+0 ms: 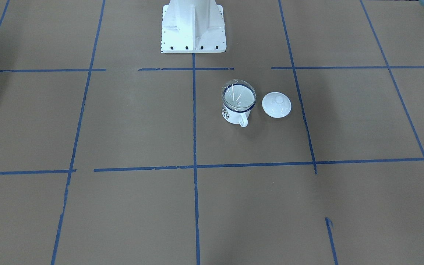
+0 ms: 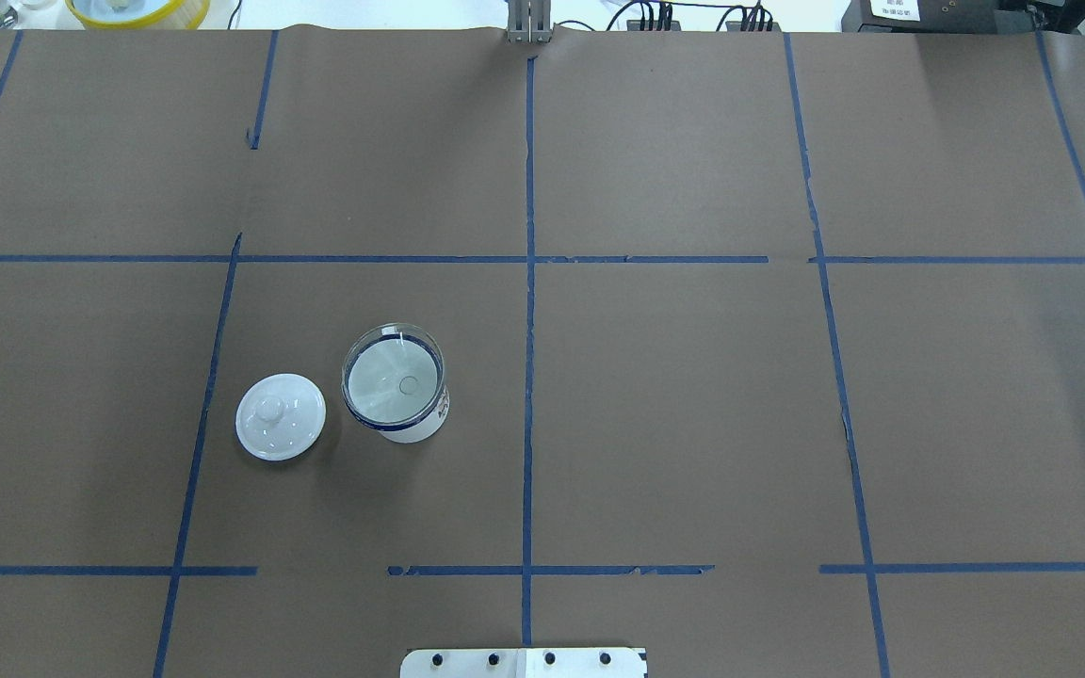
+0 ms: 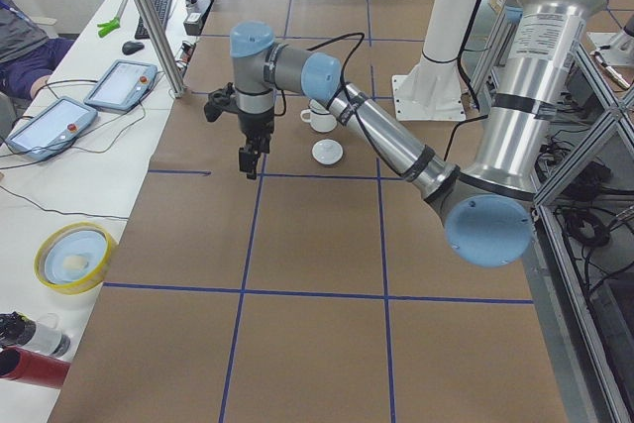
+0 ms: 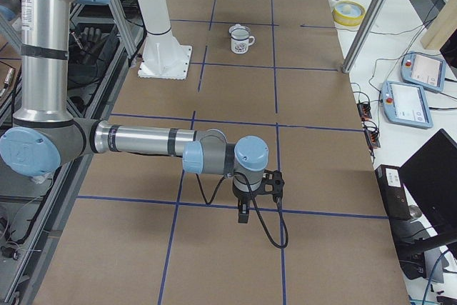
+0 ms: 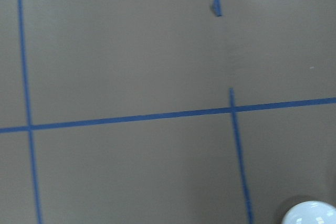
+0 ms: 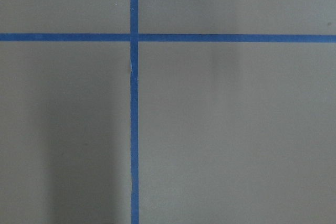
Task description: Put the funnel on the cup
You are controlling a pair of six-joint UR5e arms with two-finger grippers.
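The white enamel cup [image 1: 234, 115] with a dark blue rim stands upright on the brown paper-covered table, handle toward the front camera. The clear funnel [image 1: 238, 96] sits in its mouth, cone up and spout inside. Both show in the overhead view, the cup [image 2: 413, 430] under the funnel [image 2: 392, 381]. My left gripper [image 3: 250, 158] hangs above the table, apart from the cup [image 3: 319, 118], toward the operators' side. My right gripper [image 4: 244, 213] hangs over the table far from the cup [image 4: 241, 41]. Both grippers are open.
A round white domed lid [image 2: 281, 416] with a knob lies beside the cup, also in the front view [image 1: 276, 105] and the left wrist view [image 5: 310, 214]. The robot's white base [image 1: 193, 29] stands at the table's edge. A yellow bowl [image 3: 74, 257] and tablets sit beyond the table's operator side.
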